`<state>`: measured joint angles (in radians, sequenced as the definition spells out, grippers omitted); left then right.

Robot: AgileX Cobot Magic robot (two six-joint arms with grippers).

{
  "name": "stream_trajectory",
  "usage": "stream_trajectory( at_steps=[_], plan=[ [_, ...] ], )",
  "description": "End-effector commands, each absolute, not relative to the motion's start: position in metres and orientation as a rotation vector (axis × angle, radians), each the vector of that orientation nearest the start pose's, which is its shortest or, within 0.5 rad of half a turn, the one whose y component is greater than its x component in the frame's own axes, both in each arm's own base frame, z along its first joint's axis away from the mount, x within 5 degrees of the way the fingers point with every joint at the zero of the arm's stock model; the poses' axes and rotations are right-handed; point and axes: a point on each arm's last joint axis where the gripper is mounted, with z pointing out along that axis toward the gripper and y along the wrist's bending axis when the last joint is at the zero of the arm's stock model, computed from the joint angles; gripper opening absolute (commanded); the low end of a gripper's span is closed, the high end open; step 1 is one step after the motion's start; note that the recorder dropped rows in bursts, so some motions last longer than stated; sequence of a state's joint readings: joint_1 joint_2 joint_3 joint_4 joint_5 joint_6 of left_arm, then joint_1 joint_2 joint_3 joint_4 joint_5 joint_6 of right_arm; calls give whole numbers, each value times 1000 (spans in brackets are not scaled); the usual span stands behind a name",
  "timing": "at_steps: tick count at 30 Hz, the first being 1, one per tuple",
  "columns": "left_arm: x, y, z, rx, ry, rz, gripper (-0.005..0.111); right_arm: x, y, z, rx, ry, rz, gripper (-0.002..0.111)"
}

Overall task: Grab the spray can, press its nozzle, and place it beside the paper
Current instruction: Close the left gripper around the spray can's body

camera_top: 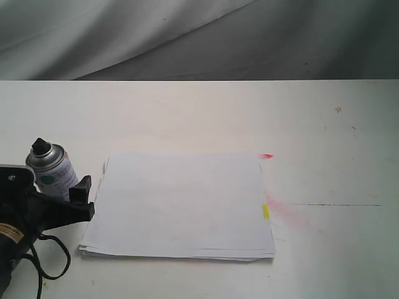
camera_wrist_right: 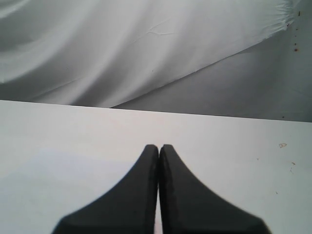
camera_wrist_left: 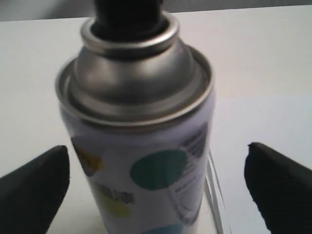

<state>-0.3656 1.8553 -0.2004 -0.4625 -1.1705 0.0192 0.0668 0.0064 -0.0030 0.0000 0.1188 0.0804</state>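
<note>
The spray can [camera_top: 52,169] stands upright on the white table [camera_top: 324,137], just left of the paper [camera_top: 181,205]. Its black nozzle [camera_top: 41,147] points up. My left gripper [camera_top: 55,187] is open around the can, and one black finger [camera_top: 81,188] shows between can and paper. The left wrist view is filled by the can [camera_wrist_left: 146,146], with its nozzle [camera_wrist_left: 127,14] at the upper edge; both fingers [camera_wrist_left: 36,187] stand apart from the label. My right gripper [camera_wrist_right: 159,147] is shut on nothing above the bare table and does not appear in the exterior view.
A small yellow tab [camera_top: 265,212] sticks out of the paper's right edge. A red mark [camera_top: 267,156] and a pink smear [camera_top: 288,213] lie on the table beside it. Grey cloth [camera_top: 187,37] hangs behind the table's far edge.
</note>
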Motion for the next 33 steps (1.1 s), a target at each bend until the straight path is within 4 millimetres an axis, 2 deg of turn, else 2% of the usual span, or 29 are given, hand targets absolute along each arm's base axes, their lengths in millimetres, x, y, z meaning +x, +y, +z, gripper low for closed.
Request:
stream_trajectory(
  at_steps=[1, 8, 13, 19, 26, 31, 33],
  plan=[
    [222, -43, 100, -73, 1946, 113, 90, 56, 3, 203, 14, 1602, 106, 0],
    [236, -46, 102, -110, 1951, 139, 90, 56, 3, 203, 14, 1602, 106, 0],
    [242, -37, 98, -164, 2008, 151, 90, 56, 3, 203, 14, 1602, 106, 0],
    [245, -26, 97, -147, 2020, 136, 90, 56, 3, 203, 14, 1602, 106, 0],
    [246, -23, 97, -151, 2018, 118, 89, 56, 3, 203, 14, 1602, 106, 0],
    [251, -26, 97, -142, 2036, 103, 81, 56, 3, 203, 14, 1602, 106, 0],
    [254, -27, 99, -141, 2027, 101, 69, 56, 3, 203, 14, 1602, 106, 0]
  ],
)
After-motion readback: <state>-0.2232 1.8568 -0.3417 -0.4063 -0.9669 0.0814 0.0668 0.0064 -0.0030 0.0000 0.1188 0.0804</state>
